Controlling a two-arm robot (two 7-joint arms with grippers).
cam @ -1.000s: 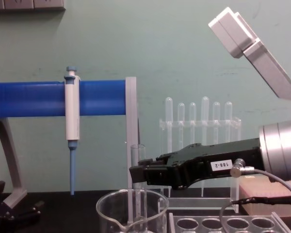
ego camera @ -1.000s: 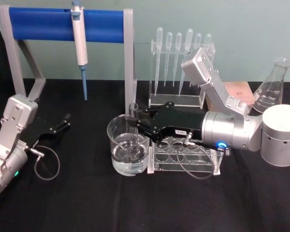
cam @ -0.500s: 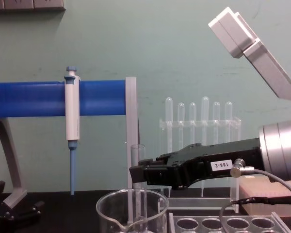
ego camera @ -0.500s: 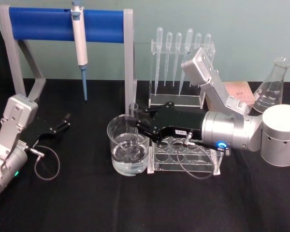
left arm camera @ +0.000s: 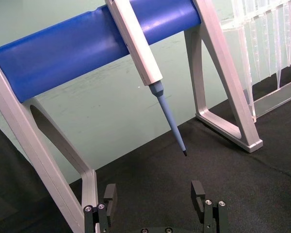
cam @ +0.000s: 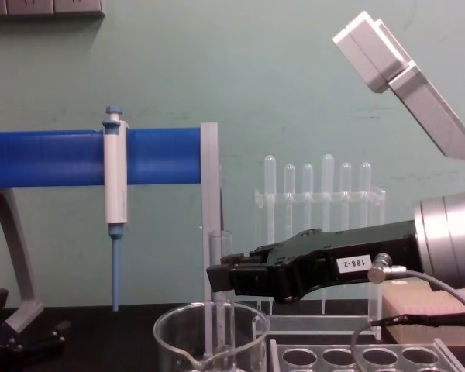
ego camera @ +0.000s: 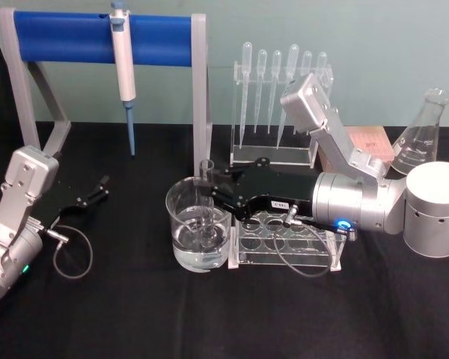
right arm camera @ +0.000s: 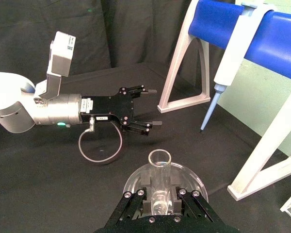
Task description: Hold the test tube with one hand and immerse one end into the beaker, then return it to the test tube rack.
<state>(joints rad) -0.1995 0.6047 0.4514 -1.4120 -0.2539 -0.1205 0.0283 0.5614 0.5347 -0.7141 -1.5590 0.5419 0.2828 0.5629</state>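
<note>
In the middle of the head view, the right gripper pinched the tube upright just above the rim of the beaker, likely so that only the tube's lower end dipped inside. The rack stood touching the beaker's right side, handy for the return. The left gripper lay idle at left, fingers spread.

The left end effector faces a grey stand across the black counter, its two black fingers spread well apart with nothing between them. A white micropipette hangs from the stand's blue bar, its blue tip clear of the counter. Thin clear pipettes stand just beyond one leg.
</note>
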